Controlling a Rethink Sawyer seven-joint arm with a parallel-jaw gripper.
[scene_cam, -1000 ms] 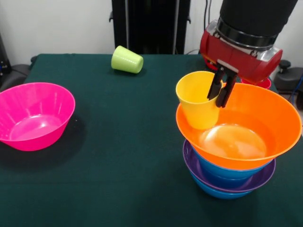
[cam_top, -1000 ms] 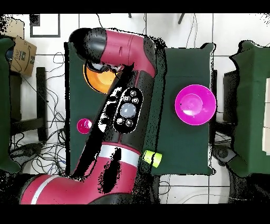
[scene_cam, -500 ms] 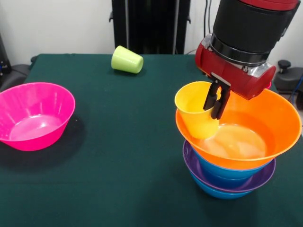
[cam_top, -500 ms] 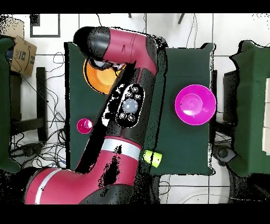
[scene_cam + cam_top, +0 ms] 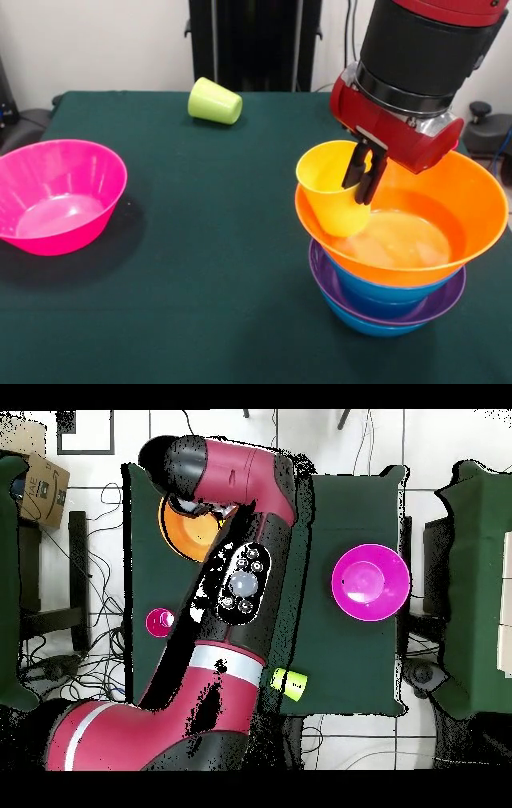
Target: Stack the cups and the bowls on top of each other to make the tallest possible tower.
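Bowls stacked at the near right of the desk (image 5: pixel 200 320): a blue bowl (image 5: pixel 368 326) lowest, a purple bowl (image 5: pixel 436 304) nested in it, a second blue bowl (image 5: pixel 376 290) inside that, and the wide orange bowl (image 5: pixel 472 208) on top, forming the tower (image 5: pixel 392 296). Yellow cup (image 5: pixel 330 196) sits tilted inside the orange bowl, against its left wall, mouth upward and leaning left. Claw (image 5: pixel 364 172) comes down from above with its two dark fingers (image 5: pixel 352 170) pinched over the cup's right rim, one inside and one outside; it has hold of the cup. Whether the cup's base touches the bowl floor cannot be told.

Pink bowl (image 5: pixel 56 196) stands upright and alone at the near left, well apart from the tower. Lime green cup (image 5: pixel 214 102) lies on its side at the far edge of the desk, near the middle, mouth toward the left. From overhead the red and black arm (image 5: pixel 235 594) covers most of the tower; a small red bowl (image 5: pixel 159 622) shows on the green cloth, apart from the stack.
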